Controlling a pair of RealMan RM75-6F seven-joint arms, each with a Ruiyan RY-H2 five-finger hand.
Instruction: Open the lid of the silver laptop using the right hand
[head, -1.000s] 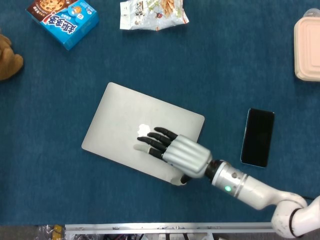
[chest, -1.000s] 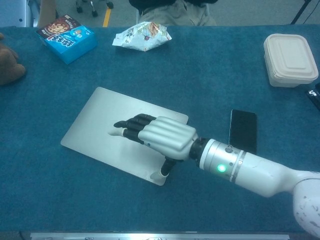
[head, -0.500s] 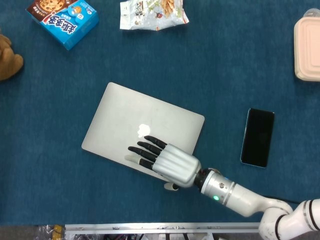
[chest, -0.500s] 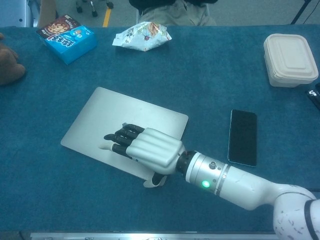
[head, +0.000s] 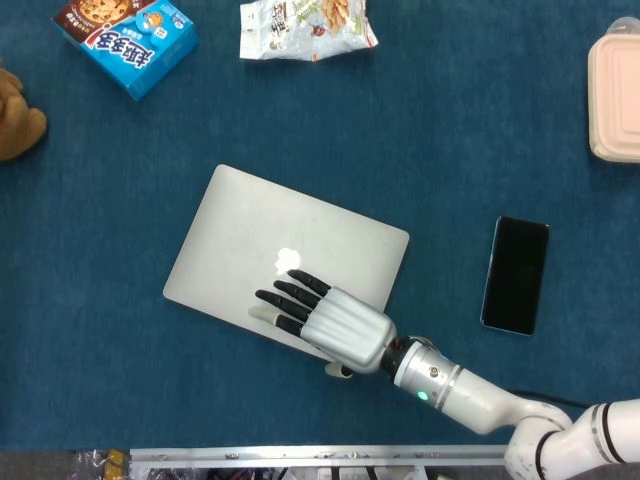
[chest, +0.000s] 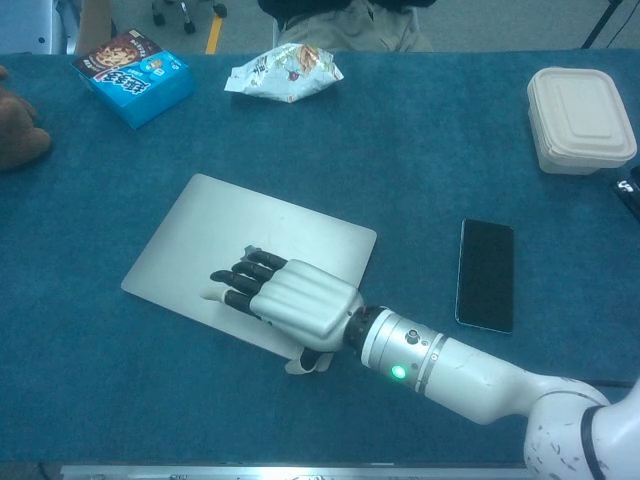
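The laptop (head: 280, 262) is lying closed and flat on the blue table (head: 100, 380), turned at an angle, so that's the reference for everything below.

The right hand (head: 330, 325) is laid palm-down on the lid near the laptop's front edge, fingers (head: 285, 300) spread apart and stretched across the silver surface just below the logo. Nothing is gripped; the hand is just resting flat on it. The thumb looks to be tucked down at the front edge of the laptop, seen best in the chest view (chest: 300, 362), but whether it's actually hooked under the lid can't be made out. In that view the hand (chest: 295, 305) covers the front right part of the lid (chest: 230, 240). The left hand isn't seen in either view.

A black phone (head: 515, 274) is lying well to the right of the laptop. A beige lunch box (head: 615, 98) is found far off to the right and behind it. A snack bag (head: 305, 27) sits behind the laptop, and a blue cookie box (head: 128, 38) is behind it to the left. A brown plush toy (head: 18, 122) is cut off by the frame edge, far left of the laptop.
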